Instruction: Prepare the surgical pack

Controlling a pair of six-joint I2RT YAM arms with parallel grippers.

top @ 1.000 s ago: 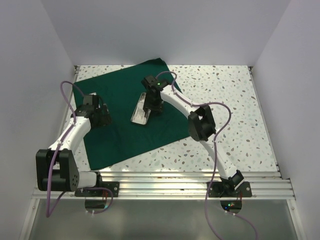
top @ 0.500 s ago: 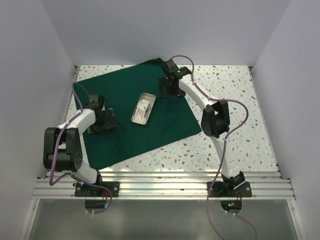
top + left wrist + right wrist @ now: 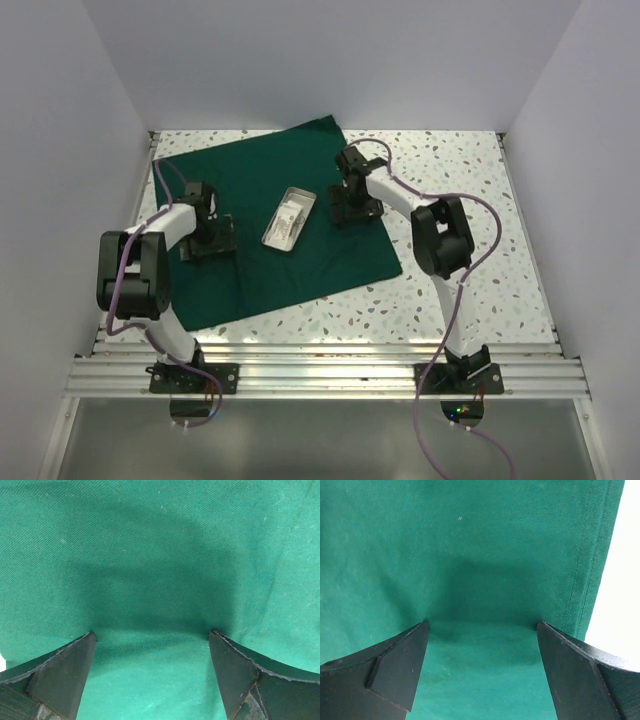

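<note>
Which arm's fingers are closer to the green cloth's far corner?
Right. Right fingers are by the cloth's right edge, nearside of the corner; left fingers by its left side.

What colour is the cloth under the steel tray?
Dark green cloth, plain, no pattern; the top external view shows it best.

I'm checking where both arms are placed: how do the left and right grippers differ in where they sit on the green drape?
The left gripper sits left of the steel tray, and its wrist view shows only drape. The right gripper sits right of the tray, beside the drape's hemmed edge, with bare table showing. Both are open, close over the cloth and holding nothing.
</note>
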